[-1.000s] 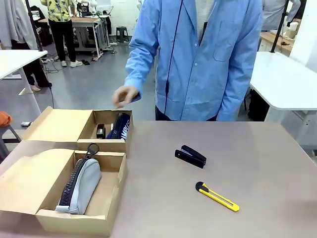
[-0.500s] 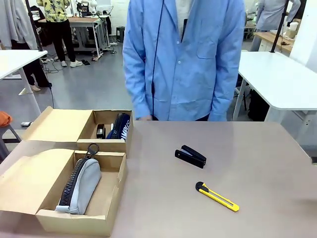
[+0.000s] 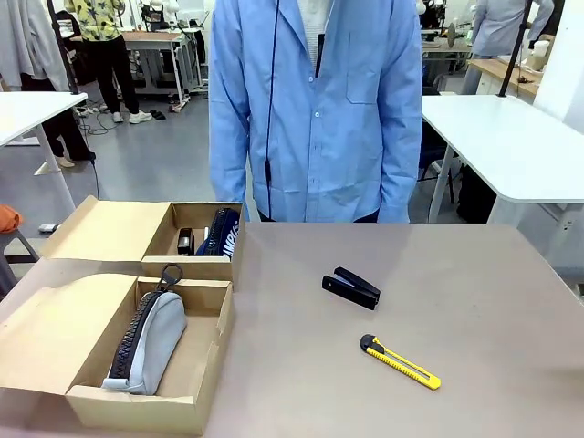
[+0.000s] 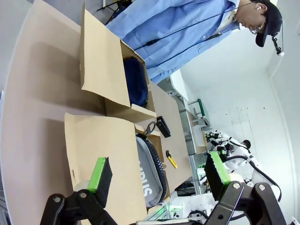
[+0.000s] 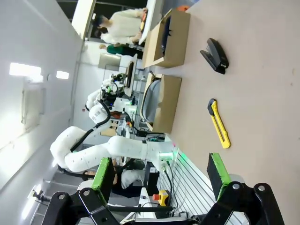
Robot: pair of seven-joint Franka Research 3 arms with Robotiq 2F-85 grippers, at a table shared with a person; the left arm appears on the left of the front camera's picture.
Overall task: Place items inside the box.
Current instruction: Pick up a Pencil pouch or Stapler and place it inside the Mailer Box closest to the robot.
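A black stapler (image 3: 351, 287) and a yellow-and-black utility knife (image 3: 400, 361) lie on the brown table right of the cardboard boxes (image 3: 196, 365). The grey zipped pencil case (image 3: 146, 342) lies in the near box. In the far box stand the dark blue pouch (image 3: 219, 233) and a small black item (image 3: 186, 241), too small to identify. I cannot make out the marker. My left gripper (image 4: 157, 176) hangs open above a box flap, with the pencil case (image 4: 150, 173) beyond it. My right gripper (image 5: 161, 173) is open, well off the table, with the knife (image 5: 219, 123) and stapler (image 5: 214, 55) ahead.
A person in a blue coat (image 3: 319, 109) stands at the table's far edge, arms down. The boxes' open flaps (image 3: 100, 228) spread to the left. Bare table (image 3: 484, 274) stretches to the right of the stapler and knife. White tables stand behind.
The person has drawn the hand back from above the far box and straightened up, shifting a little to the left. The things on the table have not moved.
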